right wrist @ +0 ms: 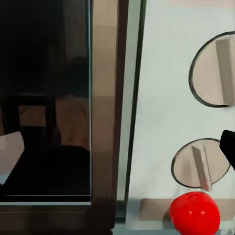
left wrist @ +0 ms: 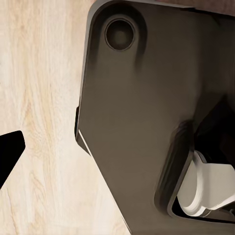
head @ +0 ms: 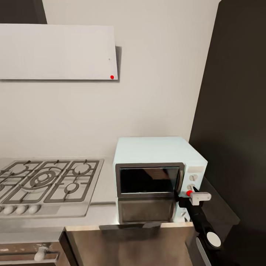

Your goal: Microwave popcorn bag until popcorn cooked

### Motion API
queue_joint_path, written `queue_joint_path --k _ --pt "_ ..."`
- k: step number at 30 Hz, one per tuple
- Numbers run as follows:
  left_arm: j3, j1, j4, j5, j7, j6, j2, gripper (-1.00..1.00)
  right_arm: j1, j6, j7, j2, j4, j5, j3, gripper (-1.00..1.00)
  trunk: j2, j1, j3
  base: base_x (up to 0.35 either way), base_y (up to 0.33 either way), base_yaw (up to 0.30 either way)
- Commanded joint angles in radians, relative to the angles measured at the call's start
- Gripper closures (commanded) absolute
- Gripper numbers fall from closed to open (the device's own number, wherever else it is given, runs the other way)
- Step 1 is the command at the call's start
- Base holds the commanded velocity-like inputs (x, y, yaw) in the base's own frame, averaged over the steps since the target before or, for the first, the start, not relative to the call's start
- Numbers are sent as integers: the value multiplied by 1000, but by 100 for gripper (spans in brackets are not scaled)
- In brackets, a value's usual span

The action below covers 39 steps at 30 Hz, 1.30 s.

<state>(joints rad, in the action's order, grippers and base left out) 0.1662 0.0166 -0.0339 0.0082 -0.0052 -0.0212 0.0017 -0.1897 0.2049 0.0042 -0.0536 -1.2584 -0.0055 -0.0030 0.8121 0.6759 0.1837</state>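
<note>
The pale mint-blue microwave (head: 159,177) stands on the steel countertop (head: 99,212) with its dark glass door shut. My right gripper (head: 189,194) hangs open right in front of the side panel, at the red button (head: 188,193) below the knobs. Up close, the right wrist view has the door glass (right wrist: 46,112), two knobs (right wrist: 200,164) and the red button (right wrist: 194,213), with one dark fingertip (right wrist: 228,147) at the frame's edge. The popcorn bag and the popcorn are hidden. One black fingertip (left wrist: 10,154) of my left gripper shows over a wooden floor, jaws apart.
A gas hob (head: 44,181) lies to the left of the microwave. A pale range hood (head: 55,51) hangs above it. A tall dark cabinet (head: 236,118) closes off the right side. Steel and dark fronts (head: 129,244) run below the counter edge.
</note>
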Motion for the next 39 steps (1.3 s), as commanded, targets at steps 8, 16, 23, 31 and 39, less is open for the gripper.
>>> queue_joint_path --k 8,16,23,31,39 --pt "6 0 -1 1 0 -2 1 -100 -1 4 0 0 0 -1 0 -100 1 0 1 25 2 0" --pt "6 0 -1 1 1 -2 1 -100 -1 5 0 0 0 -1 0 -100 1 0 1 52 0 0" --pt "7 0 -1 1 1 -2 1 -100 -1 5 0 0 0 -1 0 -100 1 0 1 101 0 0" --pt "7 0 -1 1 1 -2 1 -100 -1 7 0 0 -1 -1 0 -100 1 0 1 5 0 0" --pt "7 0 -1 1 1 -2 1 -100 -1 29 0 0 -1 -1 0 100 1 0 1 0 0 0"
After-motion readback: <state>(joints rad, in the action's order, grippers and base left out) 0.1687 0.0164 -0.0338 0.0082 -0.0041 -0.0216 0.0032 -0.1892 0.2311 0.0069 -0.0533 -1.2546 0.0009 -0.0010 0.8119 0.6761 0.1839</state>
